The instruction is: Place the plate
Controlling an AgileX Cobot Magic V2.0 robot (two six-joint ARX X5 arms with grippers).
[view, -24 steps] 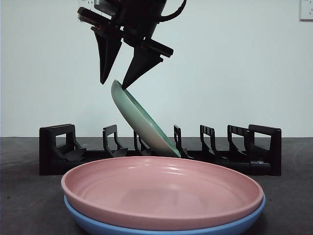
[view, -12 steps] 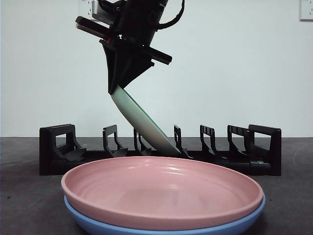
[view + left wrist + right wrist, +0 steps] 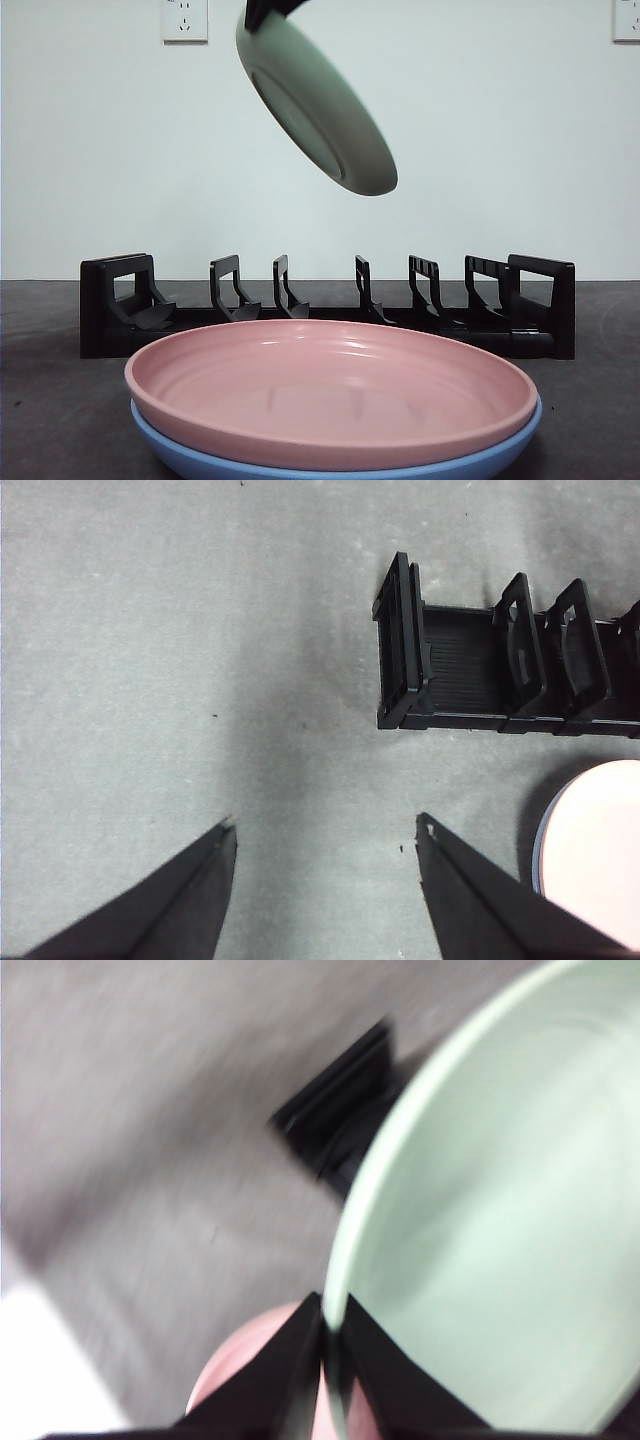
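Note:
A pale green plate point(image 3: 315, 110) hangs tilted high above the black dish rack point(image 3: 560, 310), clear of its slots. My right gripper point(image 3: 262, 10) shows only as a black tip at the top edge, at the plate's upper rim. In the right wrist view my right gripper point(image 3: 330, 1330) is shut on the rim of the green plate point(image 3: 500, 1210), with the rack point(image 3: 340, 1110) blurred below. My left gripper point(image 3: 326, 828) is open and empty over bare table, off the end of the rack point(image 3: 470, 670).
A pink plate point(image 3: 330, 390) lies stacked on a blue plate point(image 3: 200, 462) in front of the rack. The stack's edge also shows in the left wrist view point(image 3: 600, 830). A wall with sockets point(image 3: 184, 18) stands behind the table.
The right gripper shut on the top rim of the green plate, which was leaning in a rack slot. It has lifted the plate up and out of the rack.

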